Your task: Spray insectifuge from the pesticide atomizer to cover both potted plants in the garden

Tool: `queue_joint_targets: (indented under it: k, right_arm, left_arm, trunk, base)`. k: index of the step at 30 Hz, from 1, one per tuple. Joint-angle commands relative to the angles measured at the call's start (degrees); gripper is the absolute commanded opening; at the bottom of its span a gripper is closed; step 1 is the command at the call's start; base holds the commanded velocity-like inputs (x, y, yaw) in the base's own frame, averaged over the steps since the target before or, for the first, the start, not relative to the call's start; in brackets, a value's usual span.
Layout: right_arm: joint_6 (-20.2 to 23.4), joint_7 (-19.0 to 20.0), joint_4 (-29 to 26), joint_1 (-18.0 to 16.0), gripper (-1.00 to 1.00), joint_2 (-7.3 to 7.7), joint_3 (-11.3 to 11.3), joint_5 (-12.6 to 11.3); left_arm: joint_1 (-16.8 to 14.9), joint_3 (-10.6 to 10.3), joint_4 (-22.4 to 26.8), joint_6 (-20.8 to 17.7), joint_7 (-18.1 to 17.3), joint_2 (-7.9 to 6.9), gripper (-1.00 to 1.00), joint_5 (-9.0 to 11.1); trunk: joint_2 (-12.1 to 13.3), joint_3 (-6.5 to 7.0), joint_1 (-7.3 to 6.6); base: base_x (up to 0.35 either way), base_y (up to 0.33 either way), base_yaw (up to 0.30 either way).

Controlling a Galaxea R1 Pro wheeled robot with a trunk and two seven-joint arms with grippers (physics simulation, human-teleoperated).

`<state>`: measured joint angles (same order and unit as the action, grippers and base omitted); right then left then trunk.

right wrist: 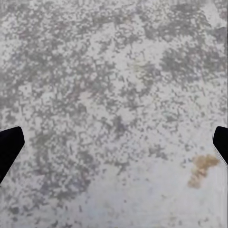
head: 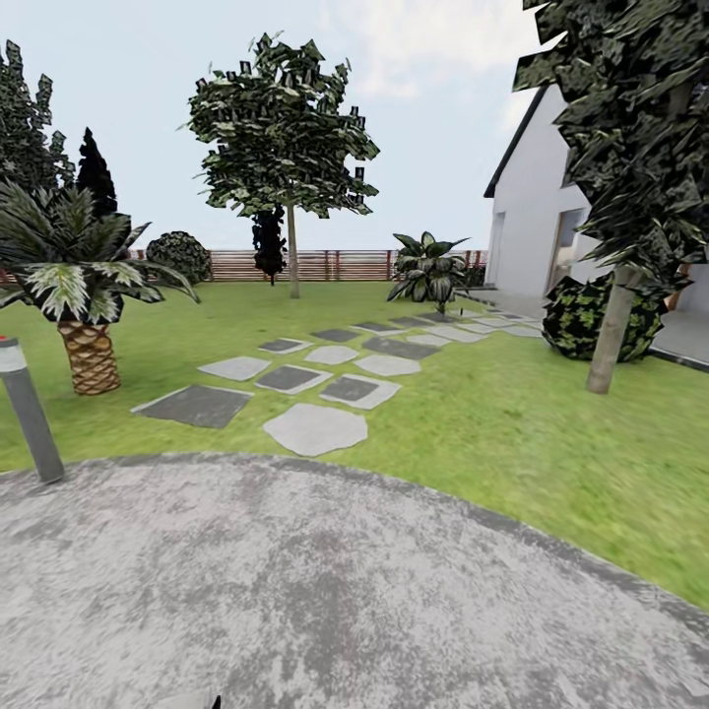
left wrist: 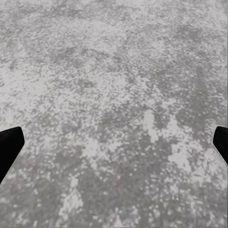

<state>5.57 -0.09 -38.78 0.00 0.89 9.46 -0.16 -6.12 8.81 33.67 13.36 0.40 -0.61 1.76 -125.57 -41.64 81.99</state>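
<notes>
Head view: looking out from the round grey patio (head: 325, 591) across the lawn (head: 512, 414), with stone slabs (head: 313, 428) leading toward a white house (head: 532, 217) and the brown slatted fence (head: 325, 264) closing the garden. Standing at the patio's left edge, a grey bollard lamp (head: 28, 404); beyond it, a palm (head: 84, 286). Far along the path, showing a leafy rosette (head: 428, 268), too distant to confirm as one of the potted plants. Pesticide atomizer nowhere to be made out yet. Hanging over bare paving, left gripper (left wrist: 114, 147) and right gripper (right wrist: 114, 147), both spread wide and carrying nothing. Judging by this, still searching: pickup pending, spraying of both plants entirely ahead.
</notes>
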Motion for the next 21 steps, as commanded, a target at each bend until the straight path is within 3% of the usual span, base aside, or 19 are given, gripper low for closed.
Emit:
queue_joint_targets:
  k: [1,21]
  right_arm:
    - [0.35,0.0,-0.15,0.0,1.0,0.02,0.04,-0.02]
    - [0.37,0.02,-0.16,0.0,1.0,0.16,0.04,-0.02]
  left_arm:
    - [-0.03,-0.02,-0.05,0.18,0.04,0.0,1.0,0.18]
    - [-0.03,-0.02,-0.06,0.18,0.04,0.0,1.0,0.18]
  trunk:
    - [-0.02,-0.06,0.02]
    - [-0.02,-0.06,0.02]
  base:
    - [0.306,0.0,0.0]
    - [0.306,0.0,0.0]
